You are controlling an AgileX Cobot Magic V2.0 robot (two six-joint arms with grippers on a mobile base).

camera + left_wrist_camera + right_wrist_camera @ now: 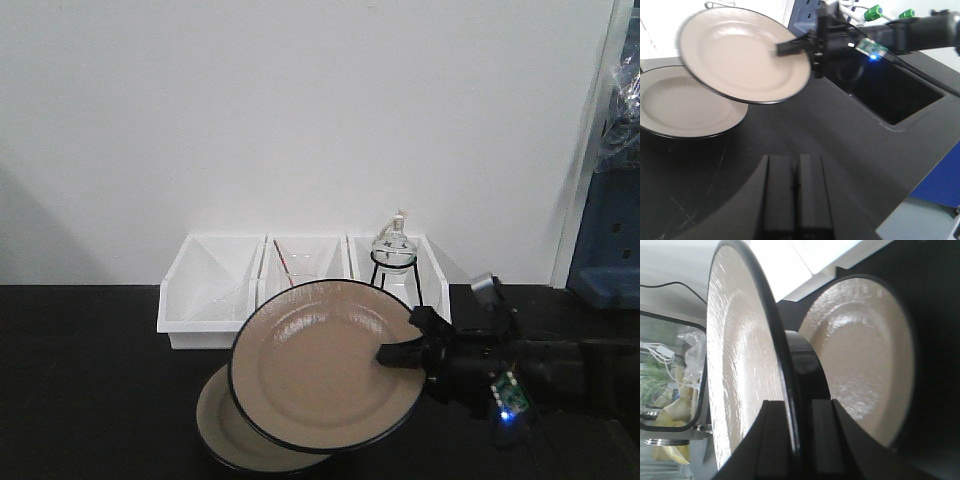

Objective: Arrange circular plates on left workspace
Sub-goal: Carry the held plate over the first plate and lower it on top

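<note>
Upper plate point(320, 370) hangs tilted, its rim pinched tight in the jaws of your right gripper point(396, 353) so it clears the lower plate point(222, 432), flat on the bench point(90, 400) below them (your left gripper point(795, 195) is closed, empty).

Lower plate point(222, 425) half behind lifted plate point(315, 365)

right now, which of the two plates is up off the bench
The upper plate, pinched at its rim by the right gripper and tilted in the air; the other plate lies flat on the black bench, partly beneath it.
</note>
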